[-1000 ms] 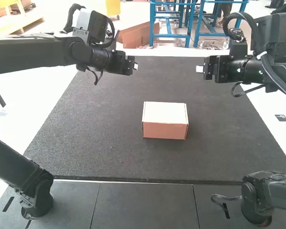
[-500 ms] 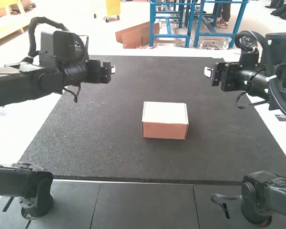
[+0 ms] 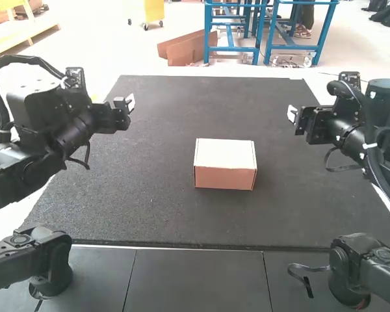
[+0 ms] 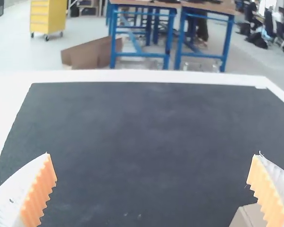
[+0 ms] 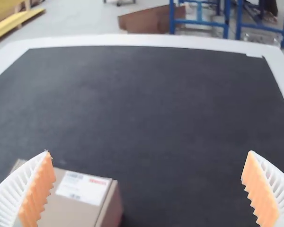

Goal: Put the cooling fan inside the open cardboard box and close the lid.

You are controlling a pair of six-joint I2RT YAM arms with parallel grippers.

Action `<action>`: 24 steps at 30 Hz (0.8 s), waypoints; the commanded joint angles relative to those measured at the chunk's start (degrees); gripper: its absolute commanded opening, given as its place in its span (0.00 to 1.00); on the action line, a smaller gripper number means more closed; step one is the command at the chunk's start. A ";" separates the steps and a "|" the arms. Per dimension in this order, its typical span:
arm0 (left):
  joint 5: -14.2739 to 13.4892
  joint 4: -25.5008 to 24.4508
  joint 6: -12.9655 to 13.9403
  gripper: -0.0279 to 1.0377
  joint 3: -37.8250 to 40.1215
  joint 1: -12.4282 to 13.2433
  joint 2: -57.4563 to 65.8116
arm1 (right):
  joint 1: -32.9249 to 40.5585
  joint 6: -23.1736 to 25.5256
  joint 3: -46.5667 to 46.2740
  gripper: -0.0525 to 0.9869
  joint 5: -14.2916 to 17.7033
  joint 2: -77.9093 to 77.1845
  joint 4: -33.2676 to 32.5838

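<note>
The box (image 3: pixel 225 162) sits mid-mat (image 3: pixel 143 175), lid down flat, tan front face toward me. As for the fan, I judge it's inside the box, since the shut lid hides whatever is in there; can't confirm it. My left gripper (image 3: pixel 125 101) hangs in the air left of the box and beyond it, well apart from it, fingers spread wide, holding nothing. In the left wrist view the orange pads (image 4: pixel 38 196) stand far apart with bare mat between them and a corner of the box just beside one of them. My right gripper (image 3: pixel 293 114) hangs right of the box, a bit beyond it and well apart, also spread wide with nothing in it. In the right wrist view the box lies partly behind one pad, with a white label (image 5: pixel 83 187) on its top. Step: judging by the shut lid, both the put-in and the close look done, so this reads as the end stage, arms off the box. Next move, as I read it: nothing to grasp. At most, check that the lid lies flush and doesn't spring up. If it does, bring one gripper down on the box top and press the front edge in while the other steadies the box side. Otherwise park both arms clear of the box.
</note>
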 commanded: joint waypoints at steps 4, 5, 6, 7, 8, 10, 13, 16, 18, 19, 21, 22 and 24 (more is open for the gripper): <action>-1.01 3.81 5.05 0.92 -5.65 0.71 -7.74 | -0.93 -0.31 -3.20 0.92 1.84 -5.80 1.24; -1.10 4.43 5.84 0.92 -6.53 0.71 -8.97 | -0.93 -0.31 -3.99 0.92 1.84 -7.03 1.51; -1.19 4.95 6.46 0.92 -7.32 0.71 -10.20 | -0.93 -0.31 -4.61 0.92 1.84 -8.18 1.86; -1.36 5.04 6.72 0.92 -8.11 0.71 -11.43 | -0.93 -0.57 -5.40 0.92 1.84 -9.41 2.12; -1.36 5.13 6.81 0.92 -8.81 0.71 -12.58 | -1.02 -0.75 -6.10 0.92 1.92 -10.55 2.65; -1.63 5.13 6.81 0.92 -10.22 0.71 -14.77 | -1.10 -0.75 -7.33 0.92 1.92 -12.83 3.09; -1.80 5.31 8.13 0.92 -11.89 0.71 -17.41 | -1.81 -2.07 -9.00 0.92 2.45 -15.21 4.85; -2.07 6.45 8.83 0.92 -13.73 0.71 -19.34 | -3.39 -3.47 -10.32 0.92 3.07 -16.00 9.77; -2.07 6.54 8.92 0.92 -14.79 0.71 -20.49 | -4.88 -3.56 -11.11 0.92 3.16 -15.91 13.11; -2.15 6.62 9.00 0.92 -15.31 0.71 -21.10 | -5.67 -3.65 -11.46 0.92 3.16 -15.91 14.69; -2.15 6.80 8.92 0.92 -16.19 0.71 -22.24 | -7.08 -3.65 -11.90 0.92 2.72 -15.29 16.80; -2.15 6.80 8.92 0.92 -16.63 0.71 -22.86 | -7.78 -3.65 -12.08 0.92 2.54 -14.77 17.33; -2.07 6.71 9.09 0.92 -17.51 0.71 -24.09 | -8.84 -4.18 -13.31 0.92 2.28 -14.33 18.65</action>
